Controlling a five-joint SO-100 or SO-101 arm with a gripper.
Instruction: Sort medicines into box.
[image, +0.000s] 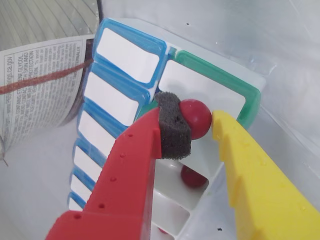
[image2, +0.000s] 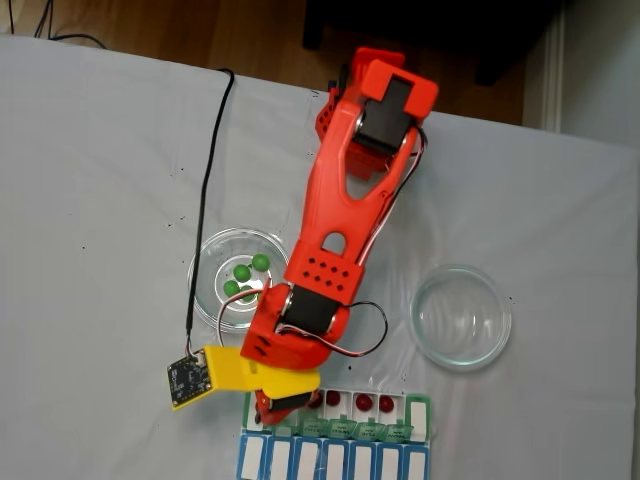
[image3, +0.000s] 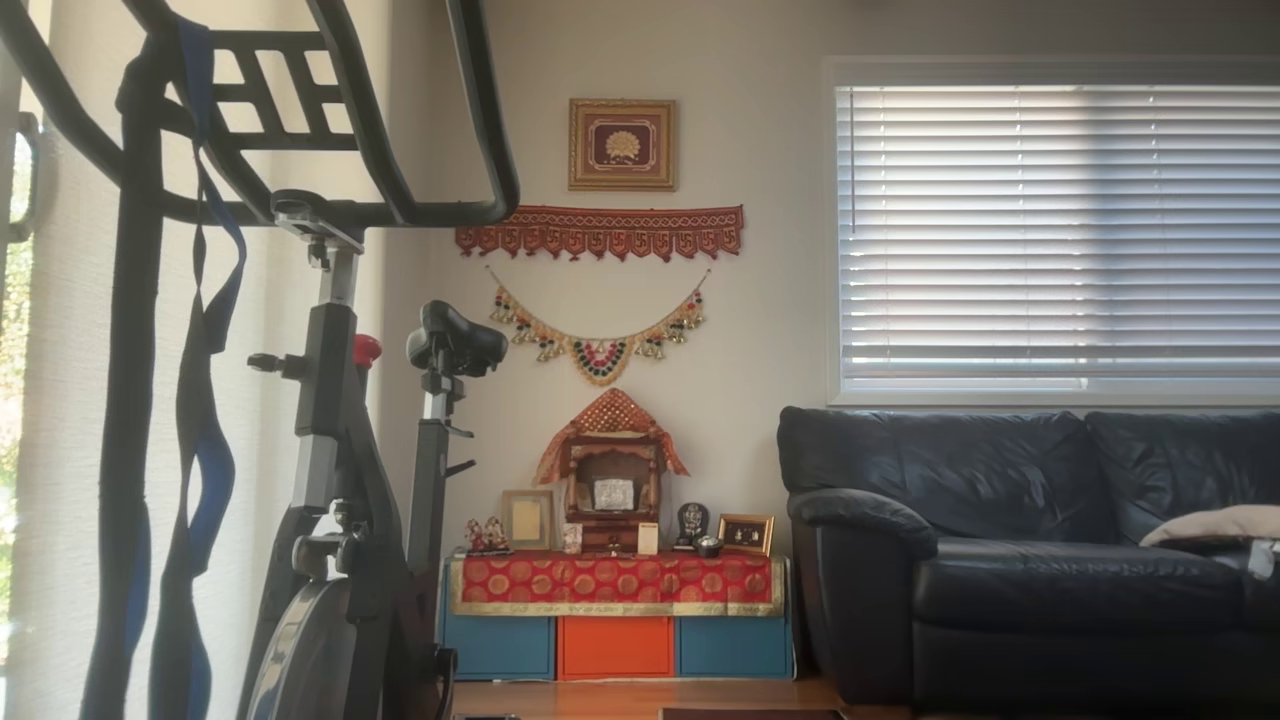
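the red arm (image2: 345, 215) reaches from its base at the top of the fixed view down across the white table (image2: 90, 180), folded at the wrist so the gripper (image2: 285, 393) hangs over the left end of the green-lidded box (image2: 340, 412). in the wrist view the gripper (image: 200, 122) is nearly closed: the red finger's dark foam pad (image: 172, 130) presses one side of a dark red ball (image: 196, 117) and the yellow finger's (image: 255, 175) tip sits against the other, so the ball is pinched between them, above an open white compartment. another red ball (image: 192, 176) lies in the compartment just below it, and a bit of a third shows lower still. in the fixed view four red balls (image2: 363, 402) sit in compartments to the right of the gripper. the blue-lidded row (image2: 335, 462) lies along the box's lower side, touching it. four green balls (image2: 243, 280) rest in the left glass dish (image2: 210, 255), close beside the arm's forearm; the right glass dish (image2: 462, 316) stands well apart.
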